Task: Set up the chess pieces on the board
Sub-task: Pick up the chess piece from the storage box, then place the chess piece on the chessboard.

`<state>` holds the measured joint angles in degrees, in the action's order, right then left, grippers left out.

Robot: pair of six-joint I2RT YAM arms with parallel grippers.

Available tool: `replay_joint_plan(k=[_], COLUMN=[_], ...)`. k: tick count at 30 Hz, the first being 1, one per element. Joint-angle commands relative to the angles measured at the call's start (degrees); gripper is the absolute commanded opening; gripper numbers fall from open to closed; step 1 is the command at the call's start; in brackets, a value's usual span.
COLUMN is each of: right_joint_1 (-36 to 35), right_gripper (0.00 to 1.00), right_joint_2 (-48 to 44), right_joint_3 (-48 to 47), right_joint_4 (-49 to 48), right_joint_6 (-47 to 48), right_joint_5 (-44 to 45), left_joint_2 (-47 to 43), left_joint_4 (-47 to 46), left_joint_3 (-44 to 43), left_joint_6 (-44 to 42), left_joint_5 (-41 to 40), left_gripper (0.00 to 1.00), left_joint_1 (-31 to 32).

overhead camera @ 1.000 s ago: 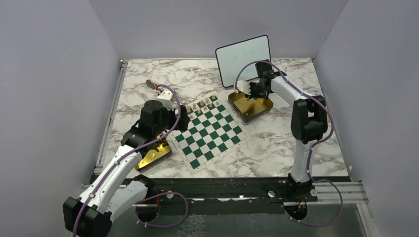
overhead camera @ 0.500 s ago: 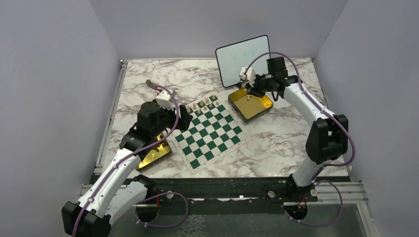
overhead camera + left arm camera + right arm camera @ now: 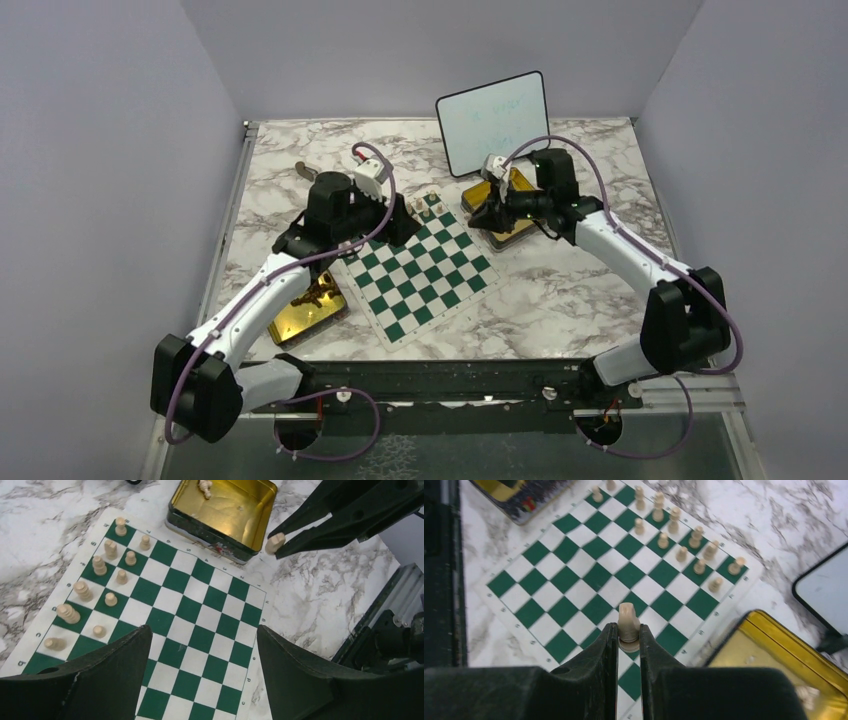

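Marbled tabletop (image 3: 560,290) beneath green-checked board (image 3: 425,270), pale chess pieces (image 3: 99,565) ranked along its 11 o'clock edge. Left gripper (image 3: 204,632) spread wide, empty. Right gripper (image 3: 628,636) pinching one pale piece (image 3: 628,620) near 2 o'clock: lower upright, centre on vacant square, release gently.

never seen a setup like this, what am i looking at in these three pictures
Two robot arms are bolted to a marble table. The wide picture looks down from above and behind them. The other two come from a camera on each wrist, so the dark prongs are that arm's own fingers. On the table: a green-and-white chessboard with pale pieces in two rows at one end, two gold tins, a whiteboard. The right gripper pinches one pale piece; the left gripper hangs open and empty above the chessboard.
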<state>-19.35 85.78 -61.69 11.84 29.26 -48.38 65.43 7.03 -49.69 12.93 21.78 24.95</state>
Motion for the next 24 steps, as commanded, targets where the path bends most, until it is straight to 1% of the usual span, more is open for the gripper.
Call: replay_joint_plan(k=[1,4,6,9,11,14,18,21,24], right_joint_1=[-3.11,-4.23,-5.04,-6.07,-6.42,-6.97,-8.17,-8.89,-9.61], right_gripper=[0.01,0.01,0.01,0.01,0.01,0.01,0.01,0.01,0.01], right_joint_2=[-5.90,-7.62,-8.52,-8.63,-8.43,-7.77,-6.68,-5.47,-4.41], right_joint_3=[2.84,4.15,5.30,5.86,5.99,6.99,6.19,5.10,4.09], right_joint_4=[-11.20,-14.88,-17.12,-18.17,-18.82,-22.64,-21.78,-21.73,-22.62], right_joint_6=[-13.20,-17.83,-19.64,-20.72,-21.92,-24.93,-25.37,-26.88,-28.67], right_joint_5=[-3.08,-5.15,-5.72,-6.30,-6.51,-7.71,-6.11,-7.09,-8.65], left_joint_2=[1.63,1.94,1.60,0.80,0.65,0.78,2.82,4.29,5.85], left_joint_4=[1.07,3.17,4.57,4.56,3.72,1.38,1.90,1.86,0.60], left_joint_3=[-4.36,-6.50,-7.91,-8.96,-9.85,-10.30,-12.23,-12.64,-12.97], left_joint_6=[-4.50,-6.36,-7.18,-6.05,-4.41,-2.11,-1.00,-1.44,-1.48], left_joint_5=[6.63,8.60,8.40,9.04,12.55,16.92,17.69,18.88,20.47], left_gripper=[0.77,0.76,0.75,0.75,0.74,0.70,0.68,0.67,0.62], left_joint_1=[1.88,1.94,1.92,1.94,1.94,1.99,2.02,2.03,2.03])
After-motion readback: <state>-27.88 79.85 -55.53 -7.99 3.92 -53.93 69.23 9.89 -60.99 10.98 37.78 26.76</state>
